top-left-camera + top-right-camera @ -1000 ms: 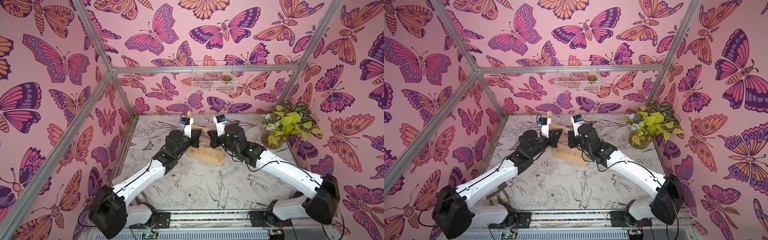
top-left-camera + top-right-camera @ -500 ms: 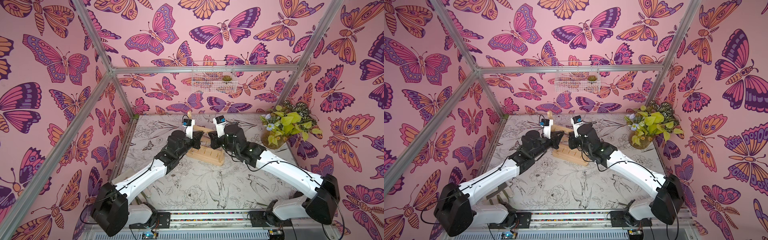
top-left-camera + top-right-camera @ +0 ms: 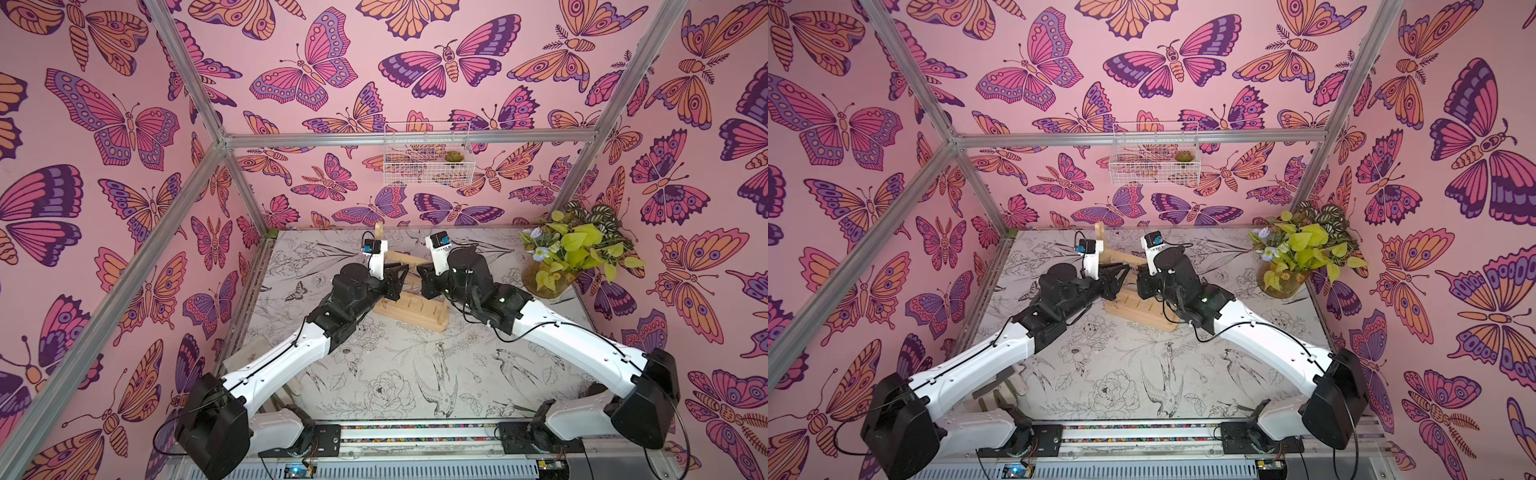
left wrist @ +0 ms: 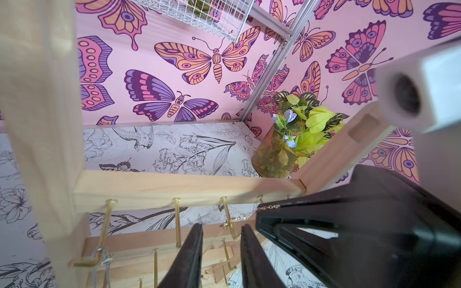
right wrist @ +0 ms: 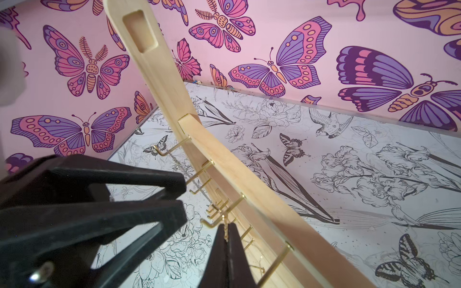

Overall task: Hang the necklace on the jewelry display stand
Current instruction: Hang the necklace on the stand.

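My left claw is just spreading apart, leaving the necklace over a hook of the jewelry display stand. My right claw is pinching the chain, so its release probably remains.

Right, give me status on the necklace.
Left gripper open. Right gripper shut on the necklace, which runs to a hook on the stand. Nothing blocking seen.

Top views: high over near edge, tilted down toward pink butterfly-papered rear wall, distant; near-identical whole-cell coverage. Wrist views: close on pale wooden ladder-like stand, opposing sides; shared: its hooked top crossbar.
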{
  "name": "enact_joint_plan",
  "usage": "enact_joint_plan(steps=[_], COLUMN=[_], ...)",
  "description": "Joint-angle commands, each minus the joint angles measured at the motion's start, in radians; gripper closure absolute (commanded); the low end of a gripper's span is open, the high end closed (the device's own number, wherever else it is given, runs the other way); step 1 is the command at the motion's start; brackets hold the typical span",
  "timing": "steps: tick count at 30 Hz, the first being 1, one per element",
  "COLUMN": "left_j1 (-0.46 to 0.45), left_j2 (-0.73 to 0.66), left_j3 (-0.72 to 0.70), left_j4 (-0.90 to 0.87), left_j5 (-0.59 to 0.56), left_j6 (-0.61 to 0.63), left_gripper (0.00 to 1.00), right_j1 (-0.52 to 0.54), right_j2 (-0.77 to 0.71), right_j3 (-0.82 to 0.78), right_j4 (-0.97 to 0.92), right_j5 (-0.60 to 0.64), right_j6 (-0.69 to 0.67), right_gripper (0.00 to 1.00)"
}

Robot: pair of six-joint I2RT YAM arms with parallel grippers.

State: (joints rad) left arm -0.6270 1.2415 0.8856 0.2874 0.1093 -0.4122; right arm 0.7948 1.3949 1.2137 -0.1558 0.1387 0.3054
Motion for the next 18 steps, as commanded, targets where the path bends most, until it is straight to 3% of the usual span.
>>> enact_joint_plan(steps=[1,7,11,18], left_j1=[-0.014,-0.065,-0.092,-0.101], left_j2=[-0.041,-0.087,-0.149,-0.153], left_j3=[-0.007,0.012,-0.078,-0.271], left_j4=[-0.028,-0.187,-0.274,-0.178], left_j5=[-0.015,-0.076,-0.168,-0.133], left_j6=[-0.003,-0.022,-0.080,-0.153], left_gripper=[0.68,0.68,0.67,0.64], right_j1=[0.006,0.005,0.006,0.006], right_j2=[0.009,0.022,0.023,0.022], right_j3=[0.024,0.039,0.040,0.037], right_j4=[-0.084,-0.103,-0.102,-0.103], right_j5=[0.027,0.034,0.035,0.031], right_j6=[-0.024,-0.028,-0.031,-0.034], right_gripper=[0.96,0.96,0.96,0.96])
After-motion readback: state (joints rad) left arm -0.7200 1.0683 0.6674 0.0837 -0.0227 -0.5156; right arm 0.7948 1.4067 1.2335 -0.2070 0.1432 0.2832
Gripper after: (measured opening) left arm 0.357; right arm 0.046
